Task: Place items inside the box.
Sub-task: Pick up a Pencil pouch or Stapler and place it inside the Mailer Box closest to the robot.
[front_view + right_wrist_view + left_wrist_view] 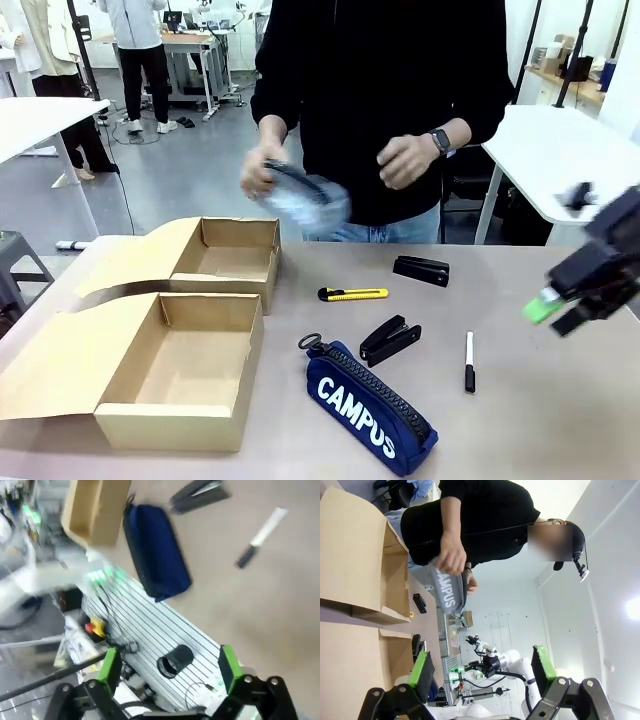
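So the right gripper [552, 305] hangs at 3 o'clock, jaws spread wide, holding nothing; left gripper [482, 666] gapes too. The navy zip pencil case lettered CAMPUS [368, 405] lies on the table [540, 420] at 6 o'clock, long tan cardboard box [170, 425] at 8 o'clock.

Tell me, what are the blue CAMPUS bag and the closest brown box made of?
The navy CAMPUS pencil case looks like soft matte fabric, probably woven: it sags a little and closes with a black zip. The near box looks like plain tan cardboard, dull, with folded flaps and thin raw edges.
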You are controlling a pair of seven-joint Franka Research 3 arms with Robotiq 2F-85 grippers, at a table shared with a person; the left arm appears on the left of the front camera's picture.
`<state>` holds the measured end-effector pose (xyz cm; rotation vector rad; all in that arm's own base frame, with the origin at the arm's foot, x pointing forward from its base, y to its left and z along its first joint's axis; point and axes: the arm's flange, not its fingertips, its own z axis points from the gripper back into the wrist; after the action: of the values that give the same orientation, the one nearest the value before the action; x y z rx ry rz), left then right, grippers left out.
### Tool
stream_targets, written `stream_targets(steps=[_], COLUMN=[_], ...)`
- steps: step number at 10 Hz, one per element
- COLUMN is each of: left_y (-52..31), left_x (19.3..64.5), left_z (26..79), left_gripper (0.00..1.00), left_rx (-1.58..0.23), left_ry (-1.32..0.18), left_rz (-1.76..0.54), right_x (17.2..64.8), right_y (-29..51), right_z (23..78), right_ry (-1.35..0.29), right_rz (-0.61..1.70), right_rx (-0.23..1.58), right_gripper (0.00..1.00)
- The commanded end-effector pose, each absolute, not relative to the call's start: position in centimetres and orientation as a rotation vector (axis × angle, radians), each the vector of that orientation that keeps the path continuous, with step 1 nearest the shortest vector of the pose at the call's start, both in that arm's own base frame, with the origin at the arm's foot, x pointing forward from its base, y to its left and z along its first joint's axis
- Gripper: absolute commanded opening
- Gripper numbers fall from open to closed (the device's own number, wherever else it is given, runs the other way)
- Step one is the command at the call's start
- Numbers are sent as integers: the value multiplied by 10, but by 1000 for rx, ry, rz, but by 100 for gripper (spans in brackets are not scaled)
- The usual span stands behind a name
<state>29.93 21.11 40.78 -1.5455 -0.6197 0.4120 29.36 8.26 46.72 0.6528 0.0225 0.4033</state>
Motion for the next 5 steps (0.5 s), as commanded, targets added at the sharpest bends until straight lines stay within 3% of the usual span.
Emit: stream_targets(steps=[1, 2, 5], left_y=[210, 210, 210], left_x=[296, 296, 296], left_z=[407, 407, 407], left_gripper=[100, 100, 100], left_rx=[-1551, -1551, -1551], left_ry=[-643, -643, -643], left_rz=[390, 390, 390], right_x=[193, 294, 285], right_y=[90, 83, 104], right_z=[401, 467, 468], right_ry=[-106, 22, 7], right_rz=[634, 403, 489], right_rx=[584, 653, 589], right_gripper=[100, 100, 100])
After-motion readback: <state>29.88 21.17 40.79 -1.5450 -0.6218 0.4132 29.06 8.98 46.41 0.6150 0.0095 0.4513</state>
